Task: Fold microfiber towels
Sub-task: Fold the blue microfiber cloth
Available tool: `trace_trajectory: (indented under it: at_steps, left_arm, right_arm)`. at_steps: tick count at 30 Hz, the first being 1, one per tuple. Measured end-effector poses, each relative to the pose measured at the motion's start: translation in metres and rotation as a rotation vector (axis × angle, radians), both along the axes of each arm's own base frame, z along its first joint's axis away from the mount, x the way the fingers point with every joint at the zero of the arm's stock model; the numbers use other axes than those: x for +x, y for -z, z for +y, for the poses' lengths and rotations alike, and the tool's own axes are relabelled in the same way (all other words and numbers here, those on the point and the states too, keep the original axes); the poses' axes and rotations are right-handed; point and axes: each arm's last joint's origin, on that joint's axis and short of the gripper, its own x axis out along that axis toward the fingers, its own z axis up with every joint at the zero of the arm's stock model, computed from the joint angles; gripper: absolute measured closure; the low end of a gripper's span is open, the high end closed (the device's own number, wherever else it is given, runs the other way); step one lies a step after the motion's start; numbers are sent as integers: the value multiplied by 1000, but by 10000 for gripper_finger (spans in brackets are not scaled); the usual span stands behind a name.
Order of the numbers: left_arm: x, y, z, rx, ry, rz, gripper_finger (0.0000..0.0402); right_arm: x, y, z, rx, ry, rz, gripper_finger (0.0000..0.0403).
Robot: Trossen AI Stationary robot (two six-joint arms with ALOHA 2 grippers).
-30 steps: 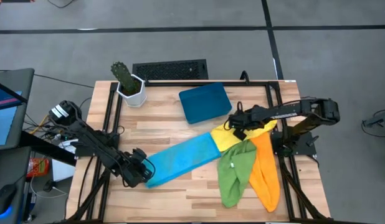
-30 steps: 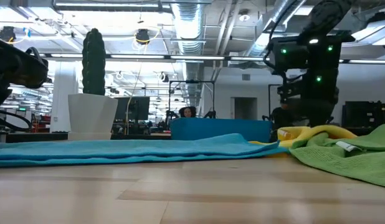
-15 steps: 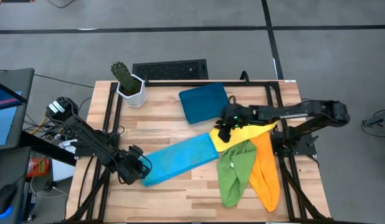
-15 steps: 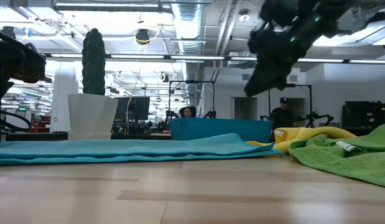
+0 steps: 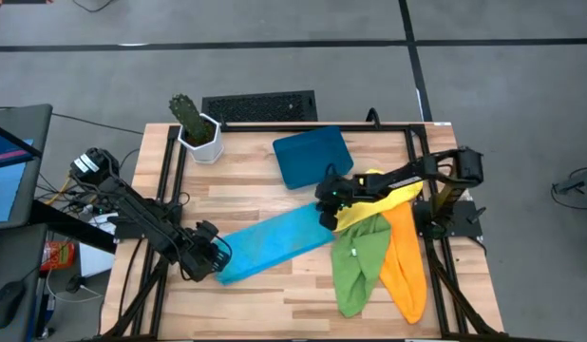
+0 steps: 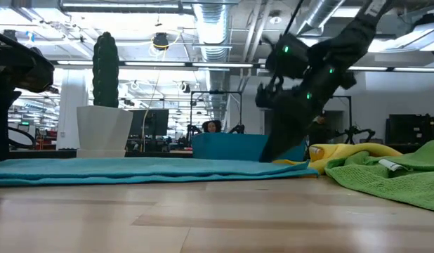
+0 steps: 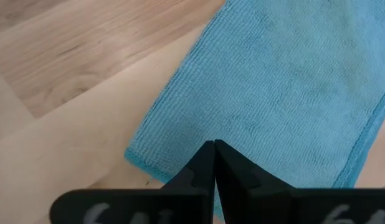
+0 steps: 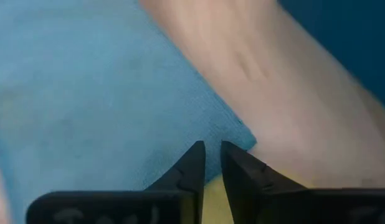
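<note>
A light blue towel (image 5: 274, 245), folded into a long strip, lies slantwise across the table's middle. Its right end overlaps the yellow towel (image 5: 368, 207). The green towel (image 5: 360, 266) and orange towel (image 5: 406, 261) lie crumpled near the right edge. My left gripper (image 7: 214, 144) is shut and hovers over the strip's left end (image 5: 227, 271). My right gripper (image 8: 212, 146) slants down at the strip's far right corner (image 8: 245, 138), its fingers a narrow gap apart with nothing between them. My left gripper's shut fingertips (image 7: 208, 155) point down over the blue towel close to its left corner (image 7: 139, 155); whether they touch the cloth cannot be told. My right gripper's fingertips (image 6: 267, 156) reach down to the towel's level at its far right corner; whether they touch it cannot be told.
A rigid dark-blue tray (image 5: 312, 157) lies just behind my right gripper at the far middle. A cactus in a white pot (image 5: 197, 133) stands at the far left corner. Bare wood (image 5: 274, 304) shows along the near edge and left of the tray.
My right gripper has left the yellow towel, swung toward the table's left and come down, tipping to slant down at the blue towel's far right corner. The blue towel has shifted slightly left and its raised right end now lies flatter; the other towels lie as before.
</note>
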Motion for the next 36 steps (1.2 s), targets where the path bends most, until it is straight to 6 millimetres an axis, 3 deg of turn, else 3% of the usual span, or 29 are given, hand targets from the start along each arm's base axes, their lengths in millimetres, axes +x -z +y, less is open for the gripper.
trace_trajectory:
  at_steps: [7, 10, 16, 23, 28, 36]
  left_arm:
    - [0, 0, 0, 12, -5, -9, 400]
    - [1, -1, 0, 9, -28, -33, 400]
    - [18, -19, -8, 19, -79, -266, 400]
    - [35, -3, -31, -18, -19, -149, 401]
    - [42, 6, -51, -70, 101, -11, 401]
    - [28, 9, -47, -31, 167, 240, 401]
  right_arm:
    - [-3, 0, -6, 18, 17, 22, 337]
    - [-7, -18, -6, 12, 18, -16, 337]
    - [-16, -48, -6, -5, 30, -86, 337]
    - [-25, -69, -5, -11, 29, -134, 337]
    - [-28, -71, -4, -9, 29, -126, 337]
    - [-21, -61, 5, 4, 3, -111, 334]
